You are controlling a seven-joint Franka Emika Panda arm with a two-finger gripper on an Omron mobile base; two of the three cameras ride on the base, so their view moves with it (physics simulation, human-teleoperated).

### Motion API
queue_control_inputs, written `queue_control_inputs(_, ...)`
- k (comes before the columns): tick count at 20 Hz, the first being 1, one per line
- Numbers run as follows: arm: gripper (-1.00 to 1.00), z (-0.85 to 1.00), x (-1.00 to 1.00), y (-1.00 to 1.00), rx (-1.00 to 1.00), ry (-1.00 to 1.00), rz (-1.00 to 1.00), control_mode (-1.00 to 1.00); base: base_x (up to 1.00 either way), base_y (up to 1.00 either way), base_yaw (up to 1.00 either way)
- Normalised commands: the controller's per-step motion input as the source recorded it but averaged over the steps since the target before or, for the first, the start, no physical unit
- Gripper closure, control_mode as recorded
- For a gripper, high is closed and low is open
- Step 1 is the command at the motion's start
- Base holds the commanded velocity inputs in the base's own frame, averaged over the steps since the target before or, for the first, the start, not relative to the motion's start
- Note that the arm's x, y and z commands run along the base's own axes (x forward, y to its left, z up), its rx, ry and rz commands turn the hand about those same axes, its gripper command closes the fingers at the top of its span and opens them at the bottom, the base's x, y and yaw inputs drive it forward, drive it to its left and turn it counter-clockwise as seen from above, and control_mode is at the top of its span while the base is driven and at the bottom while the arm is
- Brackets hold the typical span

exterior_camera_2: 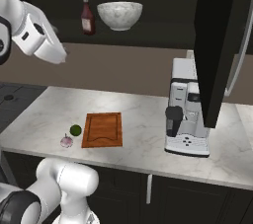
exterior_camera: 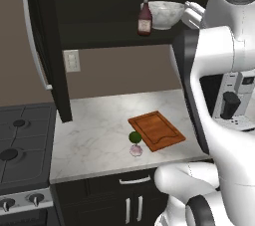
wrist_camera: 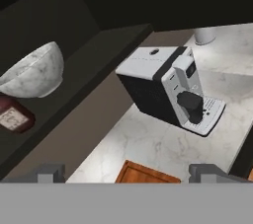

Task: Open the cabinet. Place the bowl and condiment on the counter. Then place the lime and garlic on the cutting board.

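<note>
The cabinet (exterior_camera: 42, 46) stands open, both doors swung out. On its shelf, the white marbled bowl (exterior_camera: 166, 14) (exterior_camera_2: 120, 15) (wrist_camera: 34, 72) stands beside the dark-red condiment bottle (exterior_camera: 144, 19) (exterior_camera_2: 88, 18) (wrist_camera: 14, 115). Down on the marble counter (exterior_camera: 94, 130) (exterior_camera_2: 143, 119) lies the reddish-brown cutting board (exterior_camera: 157, 130) (exterior_camera_2: 103, 130) (wrist_camera: 146, 173). The lime (exterior_camera: 134, 137) (exterior_camera_2: 75, 130) and garlic (exterior_camera: 136, 150) (exterior_camera_2: 66, 141) rest just off its edge. My gripper (wrist_camera: 131, 173) is open and empty, raised at shelf height to the front left of the bowl, apart from it.
A white and black coffee machine (exterior_camera_2: 187, 114) (wrist_camera: 168, 90) stands on the counter right of the board, under the open right door (exterior_camera_2: 217, 45). The black gas stove (exterior_camera: 22, 145) is at the left. A wall outlet (exterior_camera: 72, 60) sits below the cabinet.
</note>
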Motion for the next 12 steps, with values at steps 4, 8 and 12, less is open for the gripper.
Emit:
queue_control_inputs(4, -1.0, 0.19, 0.01, 0.17, 0.0, 0.0, 0.01, -1.0, 0.0, 0.0, 0.0)
queue_control_inputs(8, -1.0, 0.14, 0.1, 0.24, 0.0, 0.01, 0.02, -1.0, 0.0, 0.0, 0.0)
queue_control_inputs(12, -1.0, 0.04, 0.17, 0.21, 0.0, 0.04, 0.05, -1.0, 0.0, 0.0, 0.0)
